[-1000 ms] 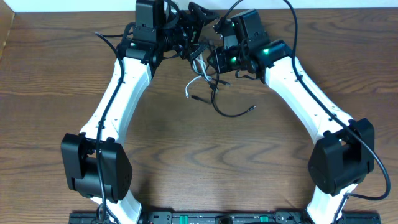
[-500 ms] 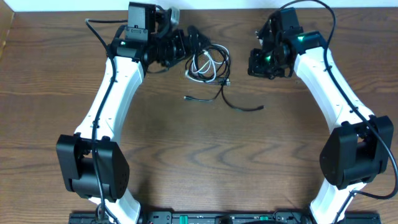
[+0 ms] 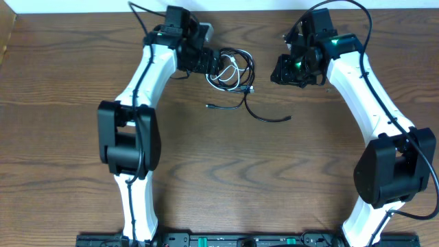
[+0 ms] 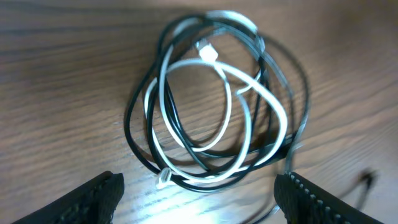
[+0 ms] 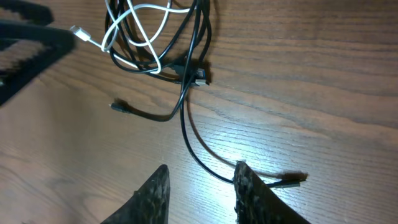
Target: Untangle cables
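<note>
The cables (image 3: 230, 67) lay in one loose, tangled coil on the table (image 3: 206, 171), with a white cord (image 4: 208, 53) looped through several black cords (image 4: 130, 121). One black tail (image 3: 257, 115) ran out of the coil on the side toward the arm bases and curved away toward the right arm's side. A shorter black end (image 3: 209, 106) lay just beside the coil on that same near side.

The left gripper (image 4: 199, 186) was just beside the coil on the left arm's side. Its jaws were spread wide, though narrower than the coil itself, and had hold of nothing. In the wrist view its fingers (image 4: 93, 196) showed at the lower corners, with the coil lying ahead of them.

The right gripper (image 5: 201, 171) was well apart from the coil, on the right arm's side. Its jaws stood partly open with a modest gap between them, and nothing was gripped there. In that wrist view the long black tail passed behind one finger on the wood.
</note>
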Controlling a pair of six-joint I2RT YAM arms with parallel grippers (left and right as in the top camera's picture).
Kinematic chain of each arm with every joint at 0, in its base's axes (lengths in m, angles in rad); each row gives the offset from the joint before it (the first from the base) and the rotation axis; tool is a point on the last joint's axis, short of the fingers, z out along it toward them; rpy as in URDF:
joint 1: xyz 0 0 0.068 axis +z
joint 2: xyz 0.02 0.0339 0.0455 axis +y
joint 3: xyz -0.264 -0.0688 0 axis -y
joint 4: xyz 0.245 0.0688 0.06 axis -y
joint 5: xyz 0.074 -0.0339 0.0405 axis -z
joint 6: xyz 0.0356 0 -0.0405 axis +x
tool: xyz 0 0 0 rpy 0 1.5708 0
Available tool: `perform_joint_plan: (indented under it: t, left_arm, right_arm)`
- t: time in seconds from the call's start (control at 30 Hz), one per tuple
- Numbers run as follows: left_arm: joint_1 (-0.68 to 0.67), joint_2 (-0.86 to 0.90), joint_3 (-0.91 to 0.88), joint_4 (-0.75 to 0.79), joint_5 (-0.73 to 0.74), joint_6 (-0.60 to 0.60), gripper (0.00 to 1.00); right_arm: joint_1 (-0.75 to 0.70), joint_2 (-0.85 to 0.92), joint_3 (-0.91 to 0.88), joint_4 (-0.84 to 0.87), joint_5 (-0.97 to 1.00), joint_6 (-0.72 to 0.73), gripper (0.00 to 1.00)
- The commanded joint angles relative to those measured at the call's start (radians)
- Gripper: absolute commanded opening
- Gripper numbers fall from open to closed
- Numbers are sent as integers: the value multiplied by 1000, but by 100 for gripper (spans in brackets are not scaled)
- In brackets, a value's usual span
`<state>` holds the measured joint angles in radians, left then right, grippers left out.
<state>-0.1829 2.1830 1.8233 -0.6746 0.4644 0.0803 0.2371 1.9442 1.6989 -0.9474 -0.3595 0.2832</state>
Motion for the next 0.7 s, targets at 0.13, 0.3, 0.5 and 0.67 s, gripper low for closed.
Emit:
perform_joint_plan:
  t: [0.13,0.3,0.5,0.67]
  left_arm:
    - [-17,130,38,10,-88,252,82]
    - [-27,178,33,28,-87,253,77]
    - [-43,200,24,17,-84,288,56]
    - [-43,185,24,12,-67,289,7]
  right_arm:
    - [-8,4,0,-8,0,-80,39]
    - [-7,4,0,-7,11,-80,45]
    - [-8,4,0,-6,14,-83,49]
    - [-7,4,0,-6,13,-83,50]
